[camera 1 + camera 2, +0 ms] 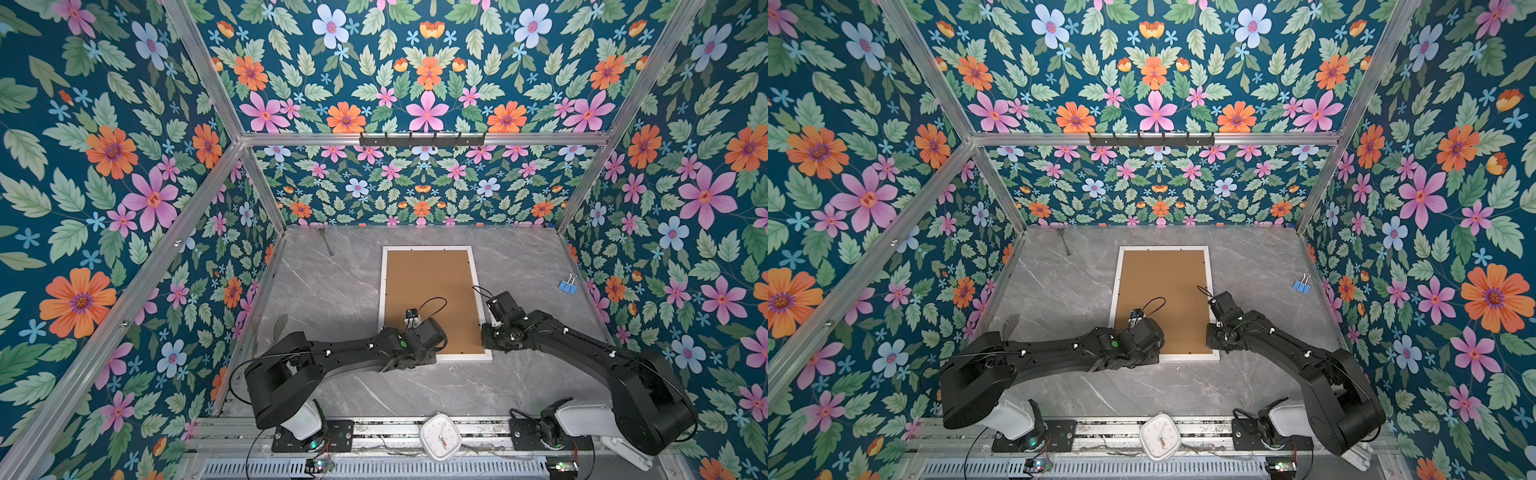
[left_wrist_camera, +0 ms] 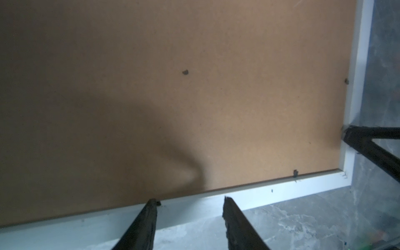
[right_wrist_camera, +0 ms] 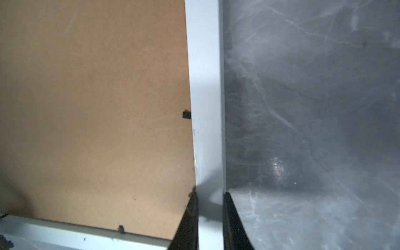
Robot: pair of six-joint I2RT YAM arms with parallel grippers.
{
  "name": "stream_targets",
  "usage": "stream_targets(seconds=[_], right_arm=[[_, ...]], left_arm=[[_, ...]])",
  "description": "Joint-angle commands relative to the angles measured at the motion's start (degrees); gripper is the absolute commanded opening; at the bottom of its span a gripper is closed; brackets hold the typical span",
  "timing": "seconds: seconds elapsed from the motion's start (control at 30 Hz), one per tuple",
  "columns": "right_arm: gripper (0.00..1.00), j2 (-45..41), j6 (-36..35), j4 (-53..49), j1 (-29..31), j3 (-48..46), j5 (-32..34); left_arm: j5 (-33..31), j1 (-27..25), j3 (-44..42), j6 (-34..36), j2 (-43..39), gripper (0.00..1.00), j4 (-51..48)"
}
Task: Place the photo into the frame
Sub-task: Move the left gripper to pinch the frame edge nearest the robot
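White in colour, the rectangular picture frame (image 1: 383,291) (image 1: 1116,291) with its narrow moulded border is lying flat and face down on the grey marble-patterned table (image 1: 332,291) (image 1: 1059,291), between the two tools. A plain brown fibreboard backing board (image 1: 430,286) (image 1: 1163,282) is filling its whole opening, with small black tabs (image 3: 186,114) sitting along the inner edge. The photo is not showing in any view, so where it is lying cannot be told.

The right tool (image 3: 210,194) is pinching the frame's long side rail close to the corner nearest the arm bases. In the right wrist view one dark finger (image 3: 190,216) is pressing the rail's inner side at the board's edge, and its partner is pressing the outer side, down by the table. The left tool (image 2: 189,200) is hovering over the frame's short near rail with its fingers spread, holding nothing. One fingertip (image 2: 151,207) is sitting right at the board's edge beside a tab, and whether it is touching cannot be told.

Well apart from the right tool, on its outer side, a small blue binder clip (image 1: 567,286) (image 1: 1301,286) is lying on the table. Far beyond the left tool, near the back wall, a slim metal utensil (image 1: 326,241) (image 1: 1065,241) is lying. Behind both tools, by the arm bases, a white rounded-square clock (image 1: 440,436) (image 1: 1160,436) is resting.
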Motion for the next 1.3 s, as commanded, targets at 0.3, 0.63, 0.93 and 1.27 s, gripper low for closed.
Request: stream_targets(seconds=[0.3, 0.63, 0.93, 1.27], right_arm=[[0.02, 0.1, 0.6, -0.5, 0.0, 0.0, 1.5], [0.0, 0.0, 0.5, -0.4, 0.0, -0.1, 1.3], [0.0, 0.1, 0.4, -0.5, -0.1, -0.1, 1.2], [0.0, 0.1, 0.3, -0.4, 0.0, -0.1, 1.0]], left_arm=[[-2.0, 0.0, 0.8, 0.1, 1.7, 0.52, -0.2], [-2.8, 0.0, 0.8, 0.2, 2.6, 0.51, 0.9], [-3.2, 0.0, 0.5, 0.2, 3.0, 0.51, 1.4], [-3.2, 0.4, 4.2, 2.4, 1.3, 0.5, -5.0]])
